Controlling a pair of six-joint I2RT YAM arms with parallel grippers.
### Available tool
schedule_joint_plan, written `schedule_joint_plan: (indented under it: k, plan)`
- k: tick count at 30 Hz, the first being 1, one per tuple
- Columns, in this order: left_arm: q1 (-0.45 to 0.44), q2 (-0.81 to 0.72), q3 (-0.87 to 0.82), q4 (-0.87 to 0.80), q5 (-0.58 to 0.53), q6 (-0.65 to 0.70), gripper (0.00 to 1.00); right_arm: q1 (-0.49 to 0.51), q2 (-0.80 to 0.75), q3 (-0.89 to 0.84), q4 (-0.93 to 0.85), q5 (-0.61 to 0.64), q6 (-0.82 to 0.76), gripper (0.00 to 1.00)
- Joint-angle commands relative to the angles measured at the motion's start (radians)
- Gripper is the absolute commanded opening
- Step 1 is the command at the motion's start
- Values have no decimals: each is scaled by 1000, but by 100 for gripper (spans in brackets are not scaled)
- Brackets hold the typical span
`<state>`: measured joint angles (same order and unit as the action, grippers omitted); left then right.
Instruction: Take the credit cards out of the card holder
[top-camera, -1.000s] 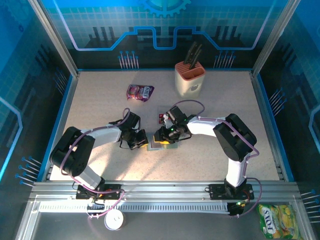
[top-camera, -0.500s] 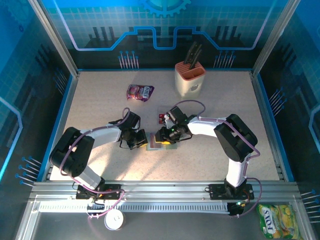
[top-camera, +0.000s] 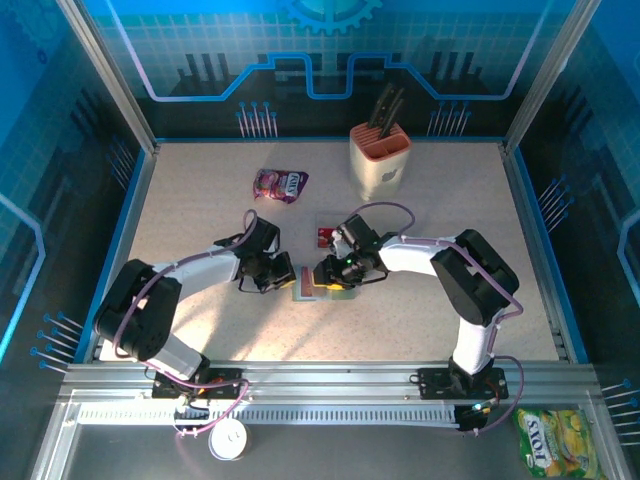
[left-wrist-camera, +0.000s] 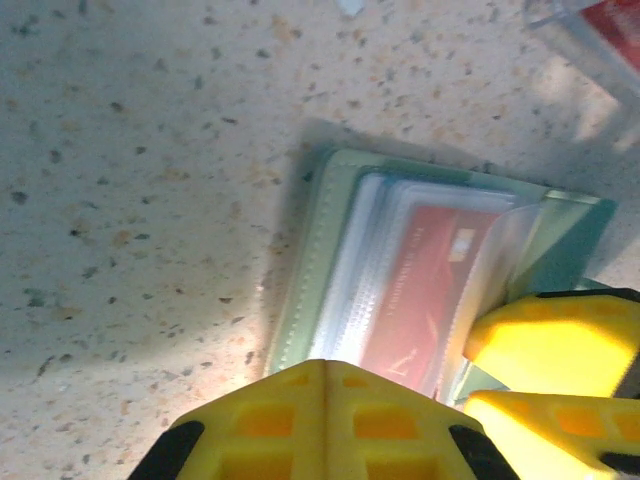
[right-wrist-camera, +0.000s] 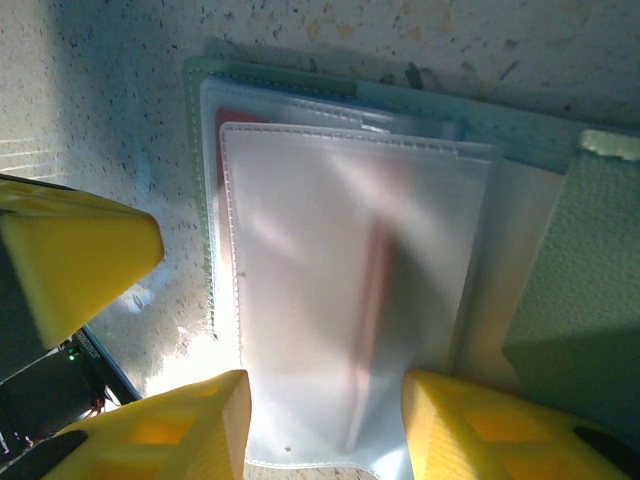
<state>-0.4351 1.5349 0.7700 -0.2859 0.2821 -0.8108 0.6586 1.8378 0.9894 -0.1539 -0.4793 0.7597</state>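
My left pincer (left-wrist-camera: 325, 395) is pinched shut, its tip at the edge of the card holder (left-wrist-camera: 300, 300), which lies open on the worktop (left-wrist-camera: 130, 200). My right pincer (right-wrist-camera: 325, 415) stands half open over the clear sleeves (a red credit card (left-wrist-camera: 420, 290) sits inside). I'd pin the holder firmly, then nip the card's edge alone, not the plastic.

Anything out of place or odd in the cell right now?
A yellow snack bag lies off the table, beyond the front rail at the near right. On the table, the wallet lies open, its clear sleeves fanned up.
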Motion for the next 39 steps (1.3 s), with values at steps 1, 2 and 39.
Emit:
schedule_joint_plan:
  k: [1, 2, 39]
  plan:
    - [-2, -20, 26, 15, 35, -9, 7, -13, -26, -22, 1, 0, 7, 46]
    - [-2, -18, 22, 25, 43, -15, 8, -13, -25, -23, 3, -1, 9, 45]
    - [-17, 142, -36, 315, 260, -168, 16, -22, -55, -47, 34, -8, 29, 45]
